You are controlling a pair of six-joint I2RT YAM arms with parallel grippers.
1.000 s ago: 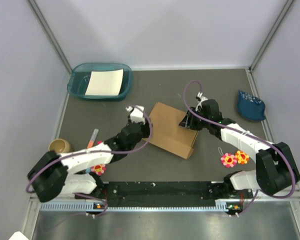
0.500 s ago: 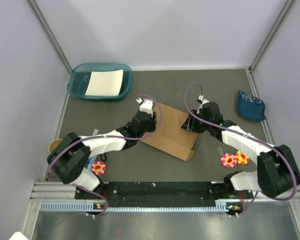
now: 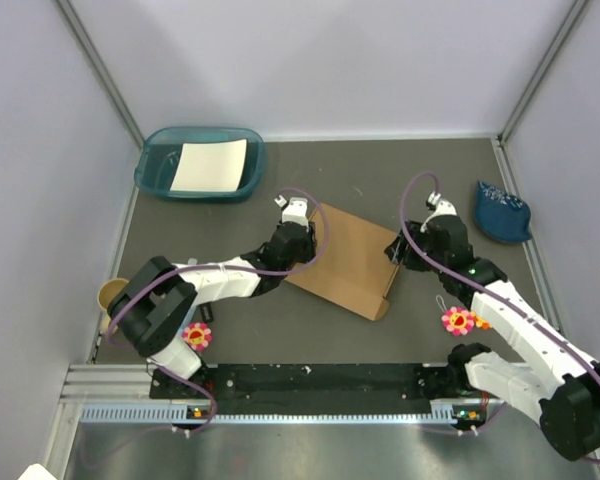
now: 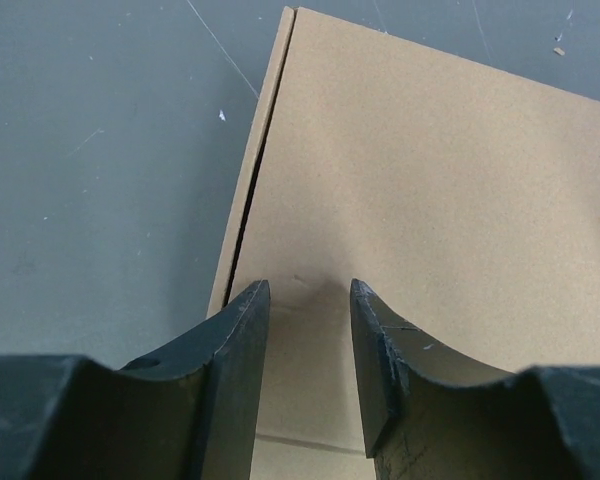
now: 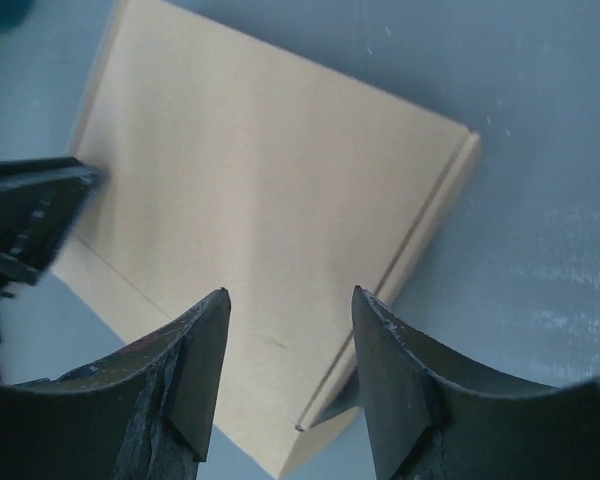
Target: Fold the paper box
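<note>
Lid down, front flap not tucked in: one paper box (image 3: 345, 262); left claw (image 4: 308, 290), right claw (image 5: 290, 295) both parted, empty.

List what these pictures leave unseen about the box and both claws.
- paper box: its inside, in every view; its lid is down, the front flap not tucked in.
- left claw: whether its tips touch the cardboard. The left wrist view looks along them, and the top view hides them under the claw's own body.
- right claw: its height above the box; the right wrist view gives no depth.
</note>
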